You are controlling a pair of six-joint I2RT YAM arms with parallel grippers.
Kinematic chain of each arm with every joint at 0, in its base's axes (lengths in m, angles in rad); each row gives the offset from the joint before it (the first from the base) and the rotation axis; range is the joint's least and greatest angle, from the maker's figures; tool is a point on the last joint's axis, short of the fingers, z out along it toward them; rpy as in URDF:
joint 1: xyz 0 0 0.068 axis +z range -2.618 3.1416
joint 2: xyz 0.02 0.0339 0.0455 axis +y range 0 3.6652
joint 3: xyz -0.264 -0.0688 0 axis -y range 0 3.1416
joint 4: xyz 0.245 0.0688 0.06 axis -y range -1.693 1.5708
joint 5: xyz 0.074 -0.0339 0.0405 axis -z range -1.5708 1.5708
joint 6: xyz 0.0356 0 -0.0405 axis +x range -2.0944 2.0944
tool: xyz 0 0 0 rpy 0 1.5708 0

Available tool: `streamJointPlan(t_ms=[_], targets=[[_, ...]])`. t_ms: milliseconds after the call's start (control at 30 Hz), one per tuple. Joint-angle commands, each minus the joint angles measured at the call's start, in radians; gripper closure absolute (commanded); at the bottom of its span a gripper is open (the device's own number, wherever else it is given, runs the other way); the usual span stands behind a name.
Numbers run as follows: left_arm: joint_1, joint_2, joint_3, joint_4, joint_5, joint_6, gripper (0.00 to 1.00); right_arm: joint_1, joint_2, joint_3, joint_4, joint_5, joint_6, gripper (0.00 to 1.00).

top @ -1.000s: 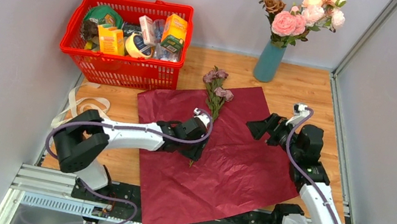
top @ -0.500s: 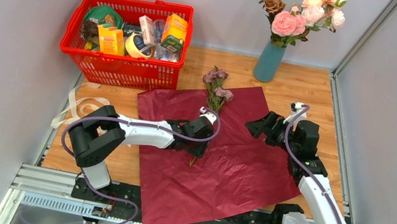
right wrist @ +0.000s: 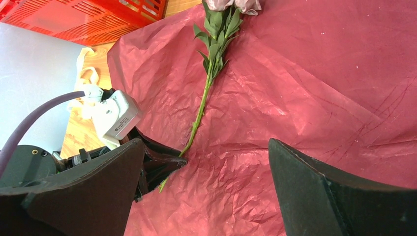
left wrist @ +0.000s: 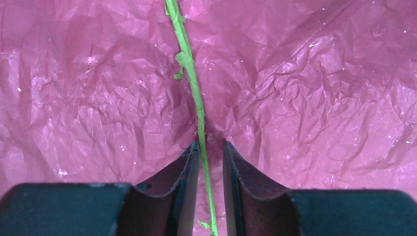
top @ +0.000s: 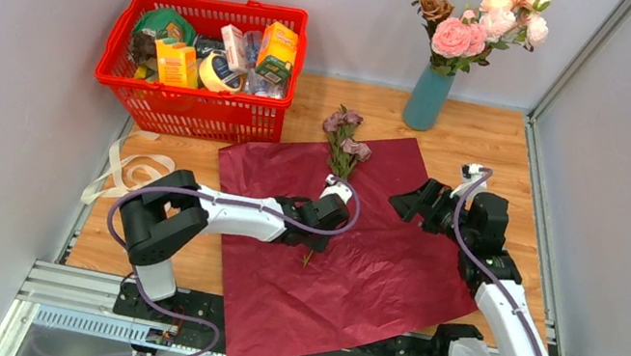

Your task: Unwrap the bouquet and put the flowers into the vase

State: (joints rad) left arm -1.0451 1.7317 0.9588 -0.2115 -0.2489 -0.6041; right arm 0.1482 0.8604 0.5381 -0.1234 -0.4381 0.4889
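- Wooden tabletop (top: 486, 135) is covered in the middle by a spread sheet of crinkled burgundy paper (top: 376, 257); one mauve-headed, green-stemmed artificial flower (top: 340, 155) is laid flat on it.
- Its long axis is run from the blooms at the sheet's far edge back toward the arms, in line with the left gripper (left wrist: 210, 147), the nearer one.
- The lower stem (left wrist: 195, 93) is straddled by those jaws, a slight gap visible: not yet pinched.
- The right gripper (right wrist: 206, 142) is spread wide, empty.
- The slim teal vase (top: 427, 98) is stood well apart, at the back, just right of centre.
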Motion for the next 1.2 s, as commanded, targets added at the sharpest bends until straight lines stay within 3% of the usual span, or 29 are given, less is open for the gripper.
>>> streamJointPlan(t_ms=[0, 233, 367, 700, 967, 1167], targets=[[-0.010, 0.054, 0.001, -0.062, 0.010, -0.014, 0.71, 0.001, -0.017, 0.028, 0.011, -0.013, 0.000, 0.00], [-0.012, 0.051, 0.009, -0.075, -0.003, -0.002, 0.86, 0.002, -0.023, 0.023, 0.013, -0.013, 0.011, 0.00], [-0.012, 0.013, 0.015, -0.112, -0.044, -0.011, 1.00, 0.001, -0.018, -0.009, 0.036, -0.033, 0.025, 0.00], [-0.012, -0.213, -0.083, -0.013, 0.013, -0.043, 1.00, 0.004, 0.037, -0.176, 0.391, -0.145, 0.292, 0.05], [-0.015, -0.343, -0.164, 0.067, 0.082, -0.048, 1.00, 0.068, 0.210, -0.224, 0.611, -0.172, 0.392, 0.13], [-0.032, -0.422, -0.244, 0.126, 0.112, -0.028, 1.00, 0.146, 0.386, -0.162, 0.709, -0.177, 0.409, 0.20]])
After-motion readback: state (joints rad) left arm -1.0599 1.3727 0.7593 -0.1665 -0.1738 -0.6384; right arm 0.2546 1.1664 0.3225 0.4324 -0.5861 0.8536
